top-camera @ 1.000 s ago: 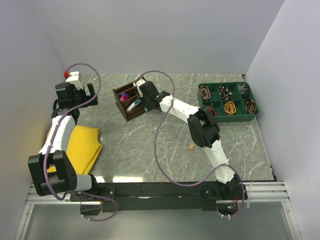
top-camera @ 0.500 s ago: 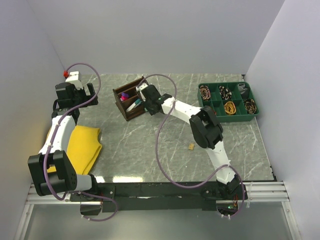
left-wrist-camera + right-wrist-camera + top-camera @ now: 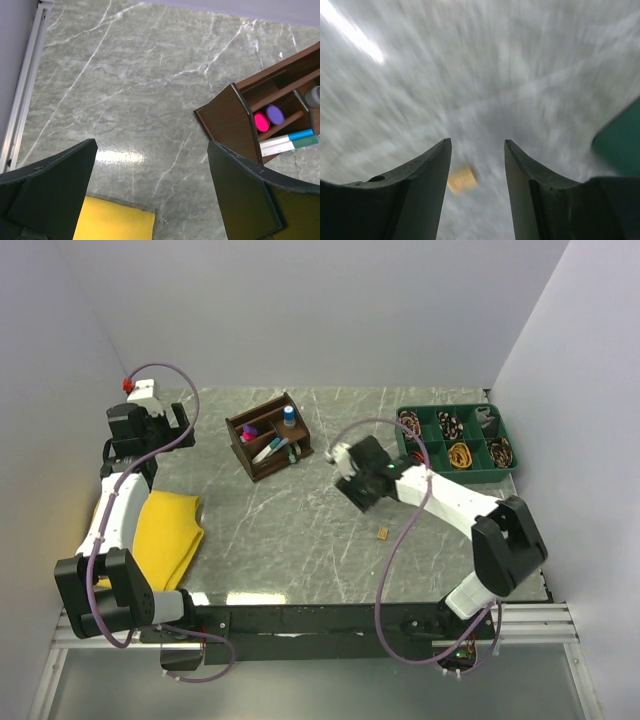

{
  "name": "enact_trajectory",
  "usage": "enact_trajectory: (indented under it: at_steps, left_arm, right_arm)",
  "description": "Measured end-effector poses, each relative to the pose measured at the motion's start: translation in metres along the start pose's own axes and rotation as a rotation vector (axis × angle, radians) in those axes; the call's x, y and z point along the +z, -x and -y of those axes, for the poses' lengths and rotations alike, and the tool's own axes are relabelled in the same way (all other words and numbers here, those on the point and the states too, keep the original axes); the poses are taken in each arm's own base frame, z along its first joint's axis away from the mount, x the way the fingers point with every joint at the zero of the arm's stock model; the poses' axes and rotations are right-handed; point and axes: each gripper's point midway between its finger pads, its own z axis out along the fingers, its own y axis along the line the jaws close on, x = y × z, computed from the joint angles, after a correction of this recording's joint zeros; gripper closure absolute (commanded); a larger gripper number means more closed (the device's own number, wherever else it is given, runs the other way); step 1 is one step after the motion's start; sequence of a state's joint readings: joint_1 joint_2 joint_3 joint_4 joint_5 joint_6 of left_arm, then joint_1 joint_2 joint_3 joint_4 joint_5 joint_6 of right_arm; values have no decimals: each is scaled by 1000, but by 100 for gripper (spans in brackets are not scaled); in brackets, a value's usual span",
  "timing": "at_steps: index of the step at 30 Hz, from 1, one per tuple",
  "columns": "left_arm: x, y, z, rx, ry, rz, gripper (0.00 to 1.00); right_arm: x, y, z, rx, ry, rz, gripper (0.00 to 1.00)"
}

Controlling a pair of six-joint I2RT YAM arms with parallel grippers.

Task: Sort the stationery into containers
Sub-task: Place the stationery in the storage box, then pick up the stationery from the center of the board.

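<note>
Top external view: the right gripper (image 3: pixel 360 490) is found withdrawn from the wooden organiser (image 3: pixel 243 448), where it was engaged a second ago. A blue-capped cylinder (image 3: pixel 289 418) is now seen standing in a rear compartment, so that item is judged sorted. The jaws are recorded as parted and empty above a small, blurred tan eraser piece (image 3: pixel 461 180), which is left lying on the marble table (image 3: pixel 260 540) well apart from the organiser.

The table (image 3: pixel 300 530) has a grey, veined, stone-like top, smooth and glossy, catching glare. The organiser (image 3: pixel 262 468) is dark brown wood, smooth with a dull sheen. By the left edge lies a soft, matt yellow cloth (image 3: pixel 175 535). The tray (image 3: pixel 462 476) at the far right corner is green plastic. The left gripper (image 3: pixel 151 145) has fingers (image 3: pixel 55 190) of matt black plastic.
</note>
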State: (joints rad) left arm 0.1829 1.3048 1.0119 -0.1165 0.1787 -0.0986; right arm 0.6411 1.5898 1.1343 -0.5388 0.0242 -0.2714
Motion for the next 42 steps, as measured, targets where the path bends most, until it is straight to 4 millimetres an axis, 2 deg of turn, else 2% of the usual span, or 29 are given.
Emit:
enact_trajectory:
  at_steps: [3, 5, 7, 12, 18, 21, 25, 30, 42]
  left_arm:
    - [-2, 4, 2, 1, -7, 11, 1]
    - [-2, 4, 3, -2, -10, 11, 1]
    - [-2, 4, 4, -8, -15, 10, 1]
    - [-2, 4, 6, -17, -28, 9, 1]
    - [-3, 6, 7, -17, -32, 10, 1]
    - [-5, 5, 7, -17, -32, 3, 0]
    - [-8, 3, 7, -18, -30, -7, 1]
    - [-12, 4, 8, -16, -30, -4, 1]
    - [-22, 7, 10, -14, -32, 15, 1]
  right_arm:
    - [0, -62, 11, 0, 23, -118, 44]
    - [1, -92, 16, 20, 30, -185, 44]
    - [0, -106, 16, 41, 39, -221, 41]
    - [-3, -99, 14, 180, 52, -207, 34]
    - [-12, -89, 8, 468, 40, -192, 39]
    - [-12, -95, -1, 603, 41, -220, 41]
    - [-10, -113, -15, 710, 45, -298, 43]
    - [-4, -123, -21, 765, 49, -354, 44]
    - [5, -129, -24, 787, 50, -386, 50]
